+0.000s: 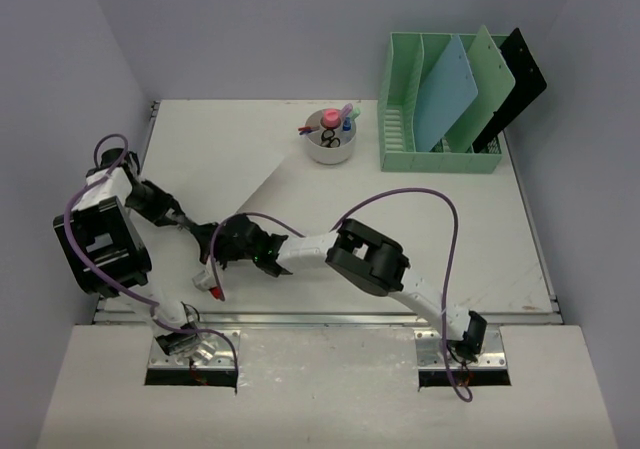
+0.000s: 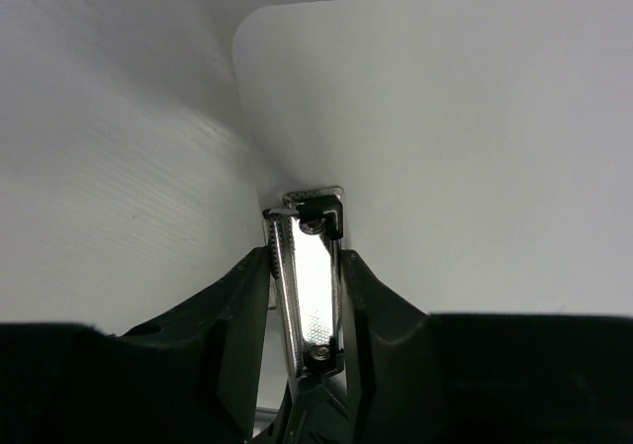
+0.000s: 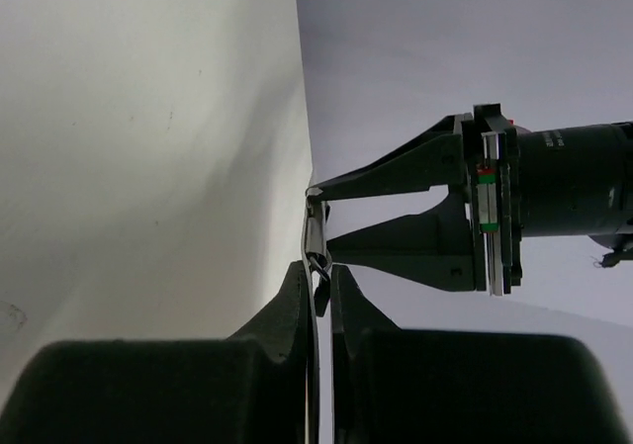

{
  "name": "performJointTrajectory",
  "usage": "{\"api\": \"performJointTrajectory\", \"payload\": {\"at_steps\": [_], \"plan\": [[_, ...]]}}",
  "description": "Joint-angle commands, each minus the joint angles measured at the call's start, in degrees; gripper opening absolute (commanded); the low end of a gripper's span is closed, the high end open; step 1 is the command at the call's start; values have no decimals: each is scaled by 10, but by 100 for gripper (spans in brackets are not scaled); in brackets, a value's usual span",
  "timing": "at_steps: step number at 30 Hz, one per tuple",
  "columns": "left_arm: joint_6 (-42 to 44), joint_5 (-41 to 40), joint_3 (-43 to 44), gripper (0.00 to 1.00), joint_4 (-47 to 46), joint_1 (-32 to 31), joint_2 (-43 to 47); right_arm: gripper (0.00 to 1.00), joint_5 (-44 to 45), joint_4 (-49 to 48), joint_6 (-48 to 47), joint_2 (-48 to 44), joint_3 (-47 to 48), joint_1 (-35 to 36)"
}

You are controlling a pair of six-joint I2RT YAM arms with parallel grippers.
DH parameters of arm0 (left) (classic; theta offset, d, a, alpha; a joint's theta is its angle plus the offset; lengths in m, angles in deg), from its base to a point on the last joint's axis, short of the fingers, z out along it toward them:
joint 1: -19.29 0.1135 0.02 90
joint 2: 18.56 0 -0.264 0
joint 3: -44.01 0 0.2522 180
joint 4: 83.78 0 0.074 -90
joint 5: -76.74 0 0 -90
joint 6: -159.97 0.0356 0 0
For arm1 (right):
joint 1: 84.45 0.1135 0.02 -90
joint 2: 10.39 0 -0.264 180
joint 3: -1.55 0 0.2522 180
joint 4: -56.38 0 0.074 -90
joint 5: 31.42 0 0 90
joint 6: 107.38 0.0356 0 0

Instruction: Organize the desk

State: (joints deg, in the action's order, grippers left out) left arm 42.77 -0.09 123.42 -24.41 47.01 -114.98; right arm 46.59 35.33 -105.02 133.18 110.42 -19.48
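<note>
Near the left front of the tabletop (image 1: 450,229), which spreads off-white between pale walls from the rail by the arm bases, both arms meet on one white clipboard (image 1: 250,194). It is tilted up off the surface, so I judge the step to be a handover or shared lift on the way to filing it. Farther back stands a cup (image 1: 330,151) of pens. In the far right corner is a green rack (image 1: 400,99) that already holds blue, green and black boards.

The next move probably calls for one arm to let go so the other can carry the board. It must then pass the cup and meet a free slot edge-on. Which arm should carry I cannot tell.

The left claw (image 2: 305,256) is partly closed, its fingers pinching the metal clip (image 2: 309,266) from either side. The board (image 2: 445,147) runs away beyond it. The right claw (image 3: 318,271) is pressed almost together, nipping the same clip end of the board (image 3: 148,167) from the opposite side. Past it, the left claw's fingers (image 3: 396,172) reach in to the same spot.
</note>
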Motion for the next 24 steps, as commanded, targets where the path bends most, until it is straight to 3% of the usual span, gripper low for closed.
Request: {"api": "performJointTrajectory", "payload": {"at_steps": [1,2,3,4,5,7,13,19,24], "plan": [[-3,48,2,21,10,0,47,1,10,-14,14,-32,-30,3],[-2,49,0,36,8,0,52,1,9,-24,21,-53,-40,3],[-1,55,-2,56,4,0,60,1,7,-27,32,-65,-65,5],[-1,56,-3,65,3,0,65,1,7,-33,42,-78,-75,7],[-2,57,-3,82,0,0,69,1,8,-38,54,-103,-84,7],[-3,60,1,100,-8,3,85,1,9,-50,95,-143,-120,9],[9,84,35,100,-44,26,106,1,9,-76,201,-252,-218,8],[125,177,81,100,-84,43,110,1,14,-78,315,-368,-298,8],[239,233,56,100,-186,44,184,1,41,-76,393,-440,-336,4]]}}
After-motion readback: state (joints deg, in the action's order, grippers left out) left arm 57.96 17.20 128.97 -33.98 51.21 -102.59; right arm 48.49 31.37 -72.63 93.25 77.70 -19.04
